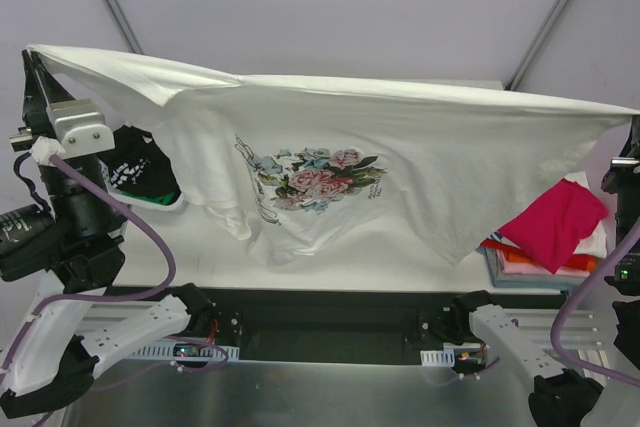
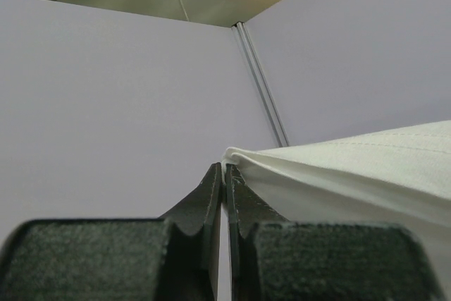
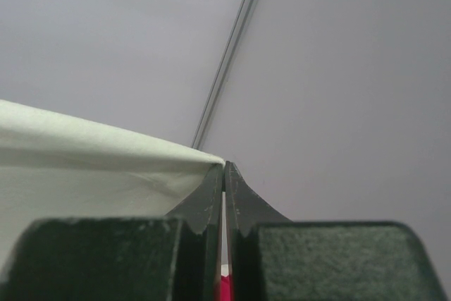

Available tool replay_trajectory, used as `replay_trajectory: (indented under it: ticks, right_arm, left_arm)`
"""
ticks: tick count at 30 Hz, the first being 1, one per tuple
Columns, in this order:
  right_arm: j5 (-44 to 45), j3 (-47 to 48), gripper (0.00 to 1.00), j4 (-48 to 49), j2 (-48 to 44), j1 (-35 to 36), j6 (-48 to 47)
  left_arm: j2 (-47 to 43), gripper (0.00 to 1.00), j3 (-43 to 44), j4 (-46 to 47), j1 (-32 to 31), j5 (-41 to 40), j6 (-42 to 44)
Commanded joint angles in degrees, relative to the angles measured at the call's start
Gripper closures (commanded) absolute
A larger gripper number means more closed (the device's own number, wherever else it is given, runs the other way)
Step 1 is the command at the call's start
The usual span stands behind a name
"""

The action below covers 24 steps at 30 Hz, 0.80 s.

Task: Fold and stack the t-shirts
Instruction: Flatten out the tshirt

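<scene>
The white floral t-shirt [image 1: 400, 157] hangs stretched in the air between both arms, its rose print facing the top camera. My left gripper [image 1: 32, 51] is shut on its left corner, held high at the far left; the pinched edge shows in the left wrist view [image 2: 338, 167] at my left gripper [image 2: 225, 168]. My right gripper [image 1: 634, 119] is shut on the right corner at the frame's right edge; the cloth shows in the right wrist view [image 3: 84, 167] at my right gripper [image 3: 224, 167]. A magenta shirt [image 1: 552, 224] lies on a stack of orange and white ones.
A black shirt with white print [image 1: 140, 172] lies in the white basket [image 1: 168, 205] at the left, behind the left arm. The shirt stack [image 1: 545, 262] sits at the right of the table [image 1: 360, 267]. Grey walls enclose the space.
</scene>
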Motion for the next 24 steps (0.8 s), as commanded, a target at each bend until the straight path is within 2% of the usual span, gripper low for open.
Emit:
replay_trajectory:
  ticks: [1, 14, 17, 24]
  right_arm:
    - [7.37, 0.16, 0.99, 3.18, -1.68, -0.46, -1.79]
    - [4.91, -4.33, 0.99, 4.94, -5.38, -0.46, -2.32]
    - [5.17, -3.36, 0.99, 5.64, -5.64, -0.54, -2.40]
    - [3.69, -0.81, 0.99, 6.61, -2.13, -0.63, -2.23]
  left_arm:
    - [-3.17, 1.00, 0.10, 9.10, 0.01, -3.12, 4.79]
    - [-7.74, 1.00, -11.42, 22.72, 0.10, 1.36, 12.01]
    - [-8.70, 1.00, -10.11, 23.34, 0.10, 0.49, 10.17]
    - [-6.43, 1.00, -1.31, 15.78, -0.34, -2.42, 3.75]
